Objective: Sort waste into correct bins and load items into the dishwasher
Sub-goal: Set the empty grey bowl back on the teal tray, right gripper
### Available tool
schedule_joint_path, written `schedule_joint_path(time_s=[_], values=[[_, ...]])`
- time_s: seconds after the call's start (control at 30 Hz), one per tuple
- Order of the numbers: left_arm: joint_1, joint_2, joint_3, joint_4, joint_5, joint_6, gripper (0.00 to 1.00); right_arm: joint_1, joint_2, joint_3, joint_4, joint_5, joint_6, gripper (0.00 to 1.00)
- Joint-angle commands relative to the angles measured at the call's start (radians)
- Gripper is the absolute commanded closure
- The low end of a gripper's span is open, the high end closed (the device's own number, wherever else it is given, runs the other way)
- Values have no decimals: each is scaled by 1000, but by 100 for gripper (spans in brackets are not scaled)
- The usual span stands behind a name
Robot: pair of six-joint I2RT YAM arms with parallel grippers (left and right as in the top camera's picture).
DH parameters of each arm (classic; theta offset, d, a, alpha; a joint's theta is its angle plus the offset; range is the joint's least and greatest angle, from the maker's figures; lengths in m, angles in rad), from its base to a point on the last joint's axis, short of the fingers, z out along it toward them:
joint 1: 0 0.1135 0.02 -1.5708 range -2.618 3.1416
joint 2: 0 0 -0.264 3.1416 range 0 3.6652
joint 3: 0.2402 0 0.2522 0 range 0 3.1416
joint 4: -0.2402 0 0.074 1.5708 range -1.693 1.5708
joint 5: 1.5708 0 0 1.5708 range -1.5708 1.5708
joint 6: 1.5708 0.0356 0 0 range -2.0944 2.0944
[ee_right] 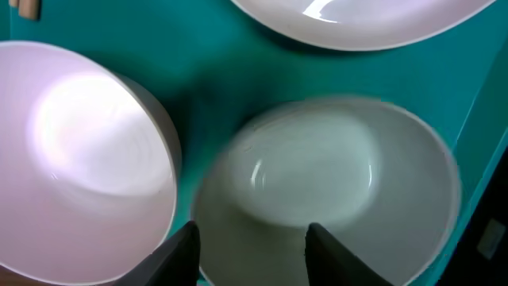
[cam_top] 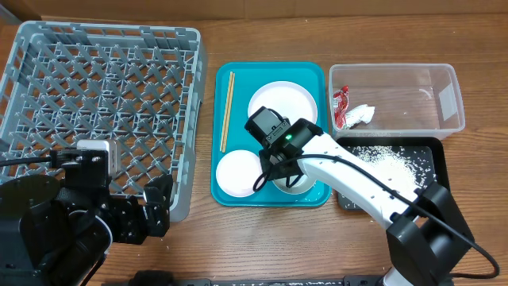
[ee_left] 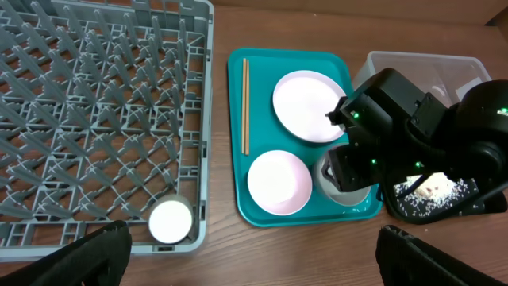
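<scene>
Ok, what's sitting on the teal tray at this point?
On the teal tray: chopsticks along its left side, a white plate at the far side, a white bowl near-left, and a pale bowl near-right. From overhead the right arm covers most of that last bowl.

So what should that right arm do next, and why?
Probably lower the right tool a little and close it on the rim of the pale green bowl. Its fingers are open over that bowl, holding nothing. The bowl sits on the teal tray and has not yet gone into the grey rack.
</scene>
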Motion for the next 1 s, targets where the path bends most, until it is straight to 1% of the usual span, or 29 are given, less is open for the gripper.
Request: schedule_joint_path(time_s=[0.0, 0.23, 0.27, 0.3, 0.43, 0.5, 0.8, 0.9, 0.97], values=[[-5, 2, 2, 5, 1, 15, 0, -2, -83, 3, -10, 14, 18, 53], [-5, 2, 2, 5, 0, 15, 0, -1, -338, 18, -8, 18, 4, 51], [-5, 2, 2, 5, 0, 15, 0, -1, -383, 22, -8, 18, 1, 46], [-5, 2, 2, 5, 1, 15, 0, -2, -448, 23, -5, 18, 2, 0], [-5, 2, 2, 5, 0, 15, 0, -1, -573, 23, -9, 19, 1, 0], [-5, 2, 2, 5, 1, 15, 0, -3, -612, 23, -23, 61, -30, 0], [-5, 2, 2, 5, 1, 15, 0, -47, -826, 22, -114, 322, -39, 0], [-5, 2, 2, 5, 0, 15, 0, -47, -907, 19, -120, 398, -41, 0], [-5, 2, 2, 5, 0, 15, 0, -56, -961, 5, -99, 451, -78, 0]])
